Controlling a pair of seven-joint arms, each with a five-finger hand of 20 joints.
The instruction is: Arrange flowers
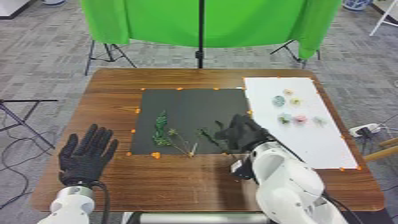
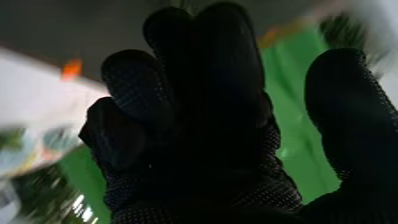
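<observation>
My right hand (image 1: 238,133) is over the right part of the dark mat (image 1: 187,102), beside a dark green sprig (image 1: 208,136) that it may partly cover. In the right wrist view, the right hand (image 2: 209,115) has its fingers mostly extended, with the thumb apart and nothing visibly held. A leafy green stem (image 1: 161,125) and a thin, branching stem (image 1: 184,141) lie on the mat's left half. Small pale, pink and teal flower heads, among them a pink one (image 1: 300,119), rest on the white sheet (image 1: 266,95). My left hand (image 1: 84,155) is open left of the mat.
Orange markers, one near the mat's lower edge (image 1: 155,155), line the mat and sheet. The brown wooden table (image 1: 178,187) extends around them. Beyond its far edge hangs a green cloth (image 1: 160,22) with black stands. The small dark-and-white thing beside my right forearm is my own wrist camera mount.
</observation>
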